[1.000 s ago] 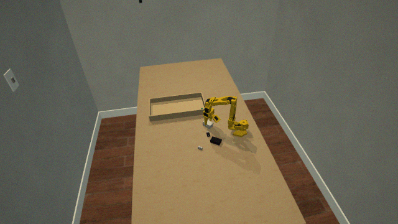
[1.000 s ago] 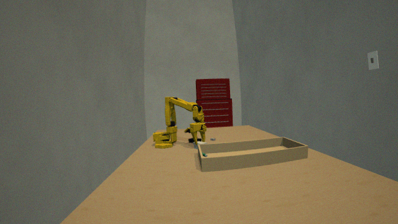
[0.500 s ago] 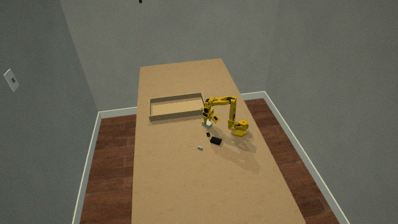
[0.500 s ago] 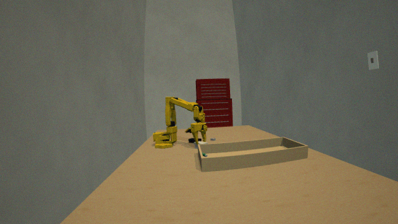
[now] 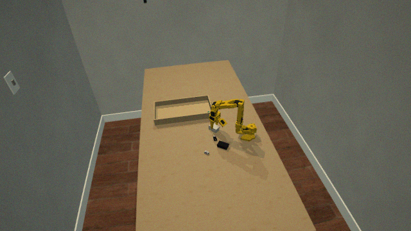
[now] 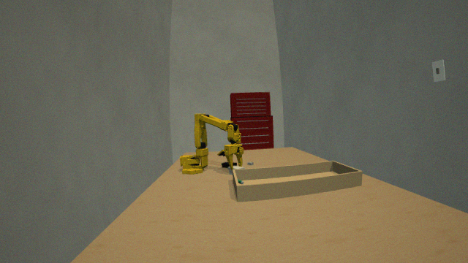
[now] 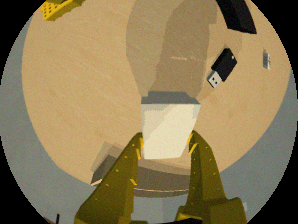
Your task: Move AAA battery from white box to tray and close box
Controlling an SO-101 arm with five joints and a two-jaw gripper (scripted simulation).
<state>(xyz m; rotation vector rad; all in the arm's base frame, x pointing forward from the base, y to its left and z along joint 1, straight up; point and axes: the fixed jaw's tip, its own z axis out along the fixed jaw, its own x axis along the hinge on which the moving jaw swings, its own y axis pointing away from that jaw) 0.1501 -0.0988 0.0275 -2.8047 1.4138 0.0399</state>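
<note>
Currently the yellow tool (image 7: pixel 166 156) is clenched on a white box (image 7: pixel 168 131) just above the counter (image 5: pixel 180 179), beside the tray (image 5: pixel 180 119). A small teal battery (image 6: pixel 240 181) seems to lie inside the tray's near corner. Best to lower the box level and release gently.

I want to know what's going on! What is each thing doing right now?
Claw: shut on the white box.
White box: held between the claw's fingers, beside the tray.
Tray: on the table, small teal thing in its near corner.
Black box: lying on the table.
</note>
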